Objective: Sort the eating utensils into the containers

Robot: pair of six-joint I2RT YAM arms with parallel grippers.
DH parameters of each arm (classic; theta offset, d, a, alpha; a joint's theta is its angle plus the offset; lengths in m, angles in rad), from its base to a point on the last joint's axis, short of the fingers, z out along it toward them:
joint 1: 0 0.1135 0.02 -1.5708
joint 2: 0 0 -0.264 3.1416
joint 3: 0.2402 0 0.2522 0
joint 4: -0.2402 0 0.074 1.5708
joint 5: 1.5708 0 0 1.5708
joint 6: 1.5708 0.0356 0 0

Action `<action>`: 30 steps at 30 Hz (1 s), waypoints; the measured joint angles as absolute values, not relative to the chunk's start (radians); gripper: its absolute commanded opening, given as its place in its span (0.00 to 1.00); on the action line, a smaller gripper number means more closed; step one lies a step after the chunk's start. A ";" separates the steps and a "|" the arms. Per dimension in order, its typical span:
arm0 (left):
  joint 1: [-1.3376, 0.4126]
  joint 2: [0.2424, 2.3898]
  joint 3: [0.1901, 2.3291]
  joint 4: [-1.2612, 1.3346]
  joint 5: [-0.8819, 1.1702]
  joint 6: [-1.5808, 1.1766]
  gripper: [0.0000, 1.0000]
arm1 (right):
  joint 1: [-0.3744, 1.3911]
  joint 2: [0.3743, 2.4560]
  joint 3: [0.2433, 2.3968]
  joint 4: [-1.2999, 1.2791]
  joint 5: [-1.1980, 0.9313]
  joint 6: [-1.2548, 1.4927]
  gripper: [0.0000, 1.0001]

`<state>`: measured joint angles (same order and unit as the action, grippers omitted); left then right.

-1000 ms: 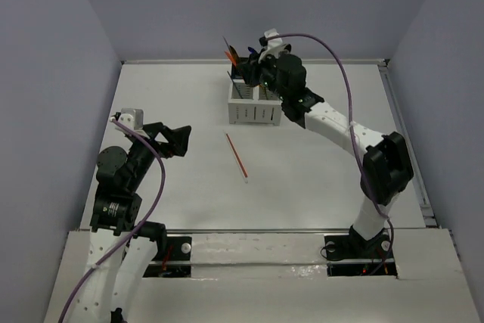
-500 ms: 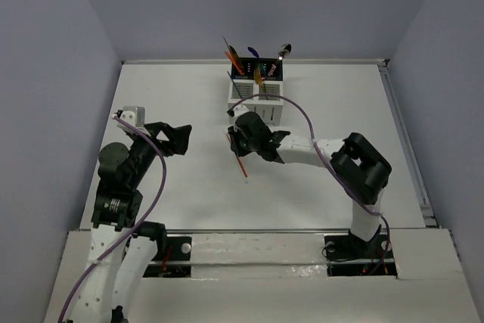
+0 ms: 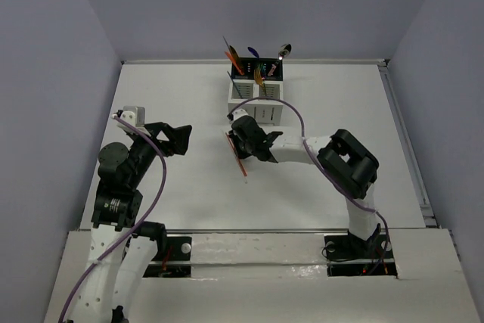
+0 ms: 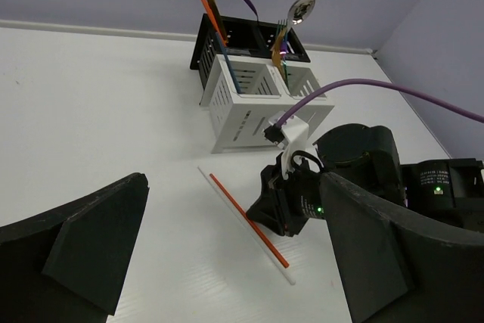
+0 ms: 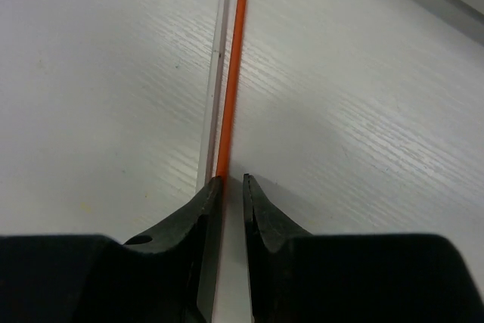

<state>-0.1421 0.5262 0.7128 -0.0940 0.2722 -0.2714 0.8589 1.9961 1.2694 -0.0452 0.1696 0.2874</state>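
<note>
From above, the right pincer [image 3: 235, 144] is low over the worktop [image 3: 166, 96], on the middle of the orange-red chopstick [image 3: 243, 165], which runs back from it toward the arm bases. Just beyond the pincer stands the white slatted caddy [image 3: 255, 113], with a black caddy [image 3: 268, 72] behind it and utensils [image 3: 236, 59] upright in them. The left pincer [image 3: 183, 140] hangs well off to the left, spread wide.

In the left wrist view, the left pincer [image 4: 234, 183] gapes wide. Ahead of it the orange-red chopstick [image 4: 249, 221] lies flat with a pale chopstick [image 4: 221, 199] just beside it. The right pincer [image 4: 271, 213] sits on the orange one. Farther on are the white caddy [image 4: 253, 111] and the black caddy [image 4: 243, 35].

In the right wrist view, the right pincer [image 5: 233, 187] is narrow. The orange-red chopstick [image 5: 231, 88] enters the slit against the left fingertip [image 5: 198, 213]. The pale chopstick [image 5: 214, 73] passes under that fingertip. Whether the stick is clamped cannot be told.
</note>
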 measured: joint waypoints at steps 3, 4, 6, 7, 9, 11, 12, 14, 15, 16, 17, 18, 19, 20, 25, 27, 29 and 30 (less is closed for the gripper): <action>-0.142 0.526 0.713 -0.094 0.274 -0.271 0.99 | 0.861 2.004 1.282 -0.051 0.177 0.287 0.23; -0.142 0.526 0.713 -0.094 0.274 -0.271 0.99 | 0.862 2.008 1.288 -0.053 0.181 0.287 0.23; -0.142 0.526 0.713 -0.094 0.274 -0.271 0.99 | 0.868 2.011 1.295 -0.056 0.188 0.287 0.23; -0.142 0.526 0.713 -0.094 0.274 -0.271 0.99 | 0.871 2.012 1.296 -0.060 0.191 0.287 0.23; -0.142 0.526 0.713 -0.094 0.275 -0.271 0.99 | 0.878 2.015 1.303 -0.069 0.200 0.286 0.23; -0.142 0.526 0.713 -0.094 0.277 -0.271 0.99 | 0.886 2.022 1.318 -0.083 0.210 0.284 0.23; -0.142 0.526 0.713 -0.094 0.278 -0.271 0.99 | 0.892 2.027 1.329 -0.093 0.220 0.283 0.23; -0.142 0.526 0.713 -0.094 0.278 -0.271 0.99 | 0.901 2.039 1.349 -0.107 0.240 0.279 0.23; -0.142 0.526 0.713 -0.094 0.278 -0.271 0.99 | 0.907 2.045 1.361 -0.115 0.250 0.277 0.22; -0.142 0.526 0.713 -0.094 0.278 -0.271 0.99 | 0.910 2.049 1.365 -0.118 0.255 0.277 0.22; -0.142 0.526 0.713 -0.094 0.278 -0.271 0.99 | 0.914 2.056 1.378 -0.128 0.270 0.276 0.22; -0.142 0.526 0.713 -0.094 0.278 -0.271 0.99 | 0.918 2.059 1.384 -0.133 0.281 0.276 0.21; -0.142 0.526 0.713 -0.094 0.278 -0.271 0.99 | 0.918 2.061 1.386 -0.136 0.286 0.275 0.21; -0.142 0.526 0.713 -0.094 0.278 -0.271 0.99 | 0.918 2.063 1.392 -0.142 0.299 0.275 0.20; -0.142 0.526 0.713 -0.094 0.278 -0.271 0.99 | 0.923 2.064 1.396 -0.192 0.369 0.273 0.20; -0.142 0.526 0.713 -0.094 0.279 -0.271 0.99 | 0.923 2.064 1.396 -0.210 0.392 0.272 0.20; -0.142 0.526 0.713 -0.094 0.280 -0.271 0.99 | 0.923 2.063 1.396 -0.218 0.409 0.271 0.20; -0.142 0.526 0.713 -0.094 0.280 -0.271 0.99 | 0.923 2.062 1.396 -0.221 0.413 0.269 0.20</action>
<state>-0.1421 0.5259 0.7128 -0.0940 0.2802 -0.2714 0.9230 2.0617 1.3956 -0.2211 0.4133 0.2691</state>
